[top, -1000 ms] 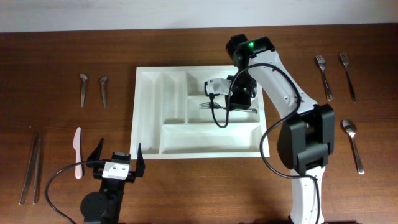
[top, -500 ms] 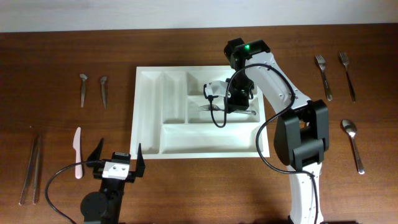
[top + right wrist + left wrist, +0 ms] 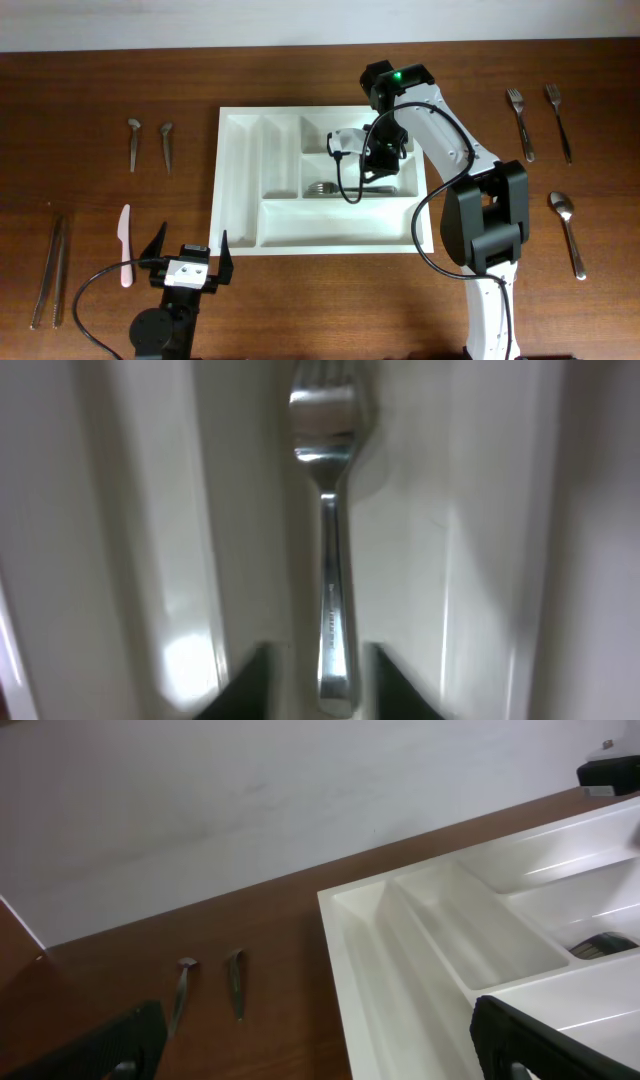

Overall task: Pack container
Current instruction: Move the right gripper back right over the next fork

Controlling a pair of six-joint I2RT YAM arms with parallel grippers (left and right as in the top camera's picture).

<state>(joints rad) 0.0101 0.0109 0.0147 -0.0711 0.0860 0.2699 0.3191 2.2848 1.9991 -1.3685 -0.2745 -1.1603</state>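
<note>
Overhead first: where is the cutlery tray [image 3: 222,180]?
– In the middle of the brown table [image 3: 300,300]. A fork [image 3: 335,187] lies flat in the middle long compartment, tines toward the narrow compartments
And the right gripper [image 3: 378,162]?
– Above that fork's handle end; from up here I cannot tell how wide it stands. The left gripper [image 3: 188,252] sits near the tray's front left corner, spread wide, holding nothing
Left wrist view?
– Its fingertips [image 3: 125,1038] stand far apart at the lower corners with nothing between them. The cutlery tray [image 3: 430,910] lies ahead, and two spoons [image 3: 184,990] rest on the table to its left
Right wrist view?
– Its fingers [image 3: 250,678] are parted on either side of the fork's [image 3: 333,590] handle, with a gap on both sides, gripping nothing. The fork rests on the tray's white floor [image 3: 470,560]
</note>
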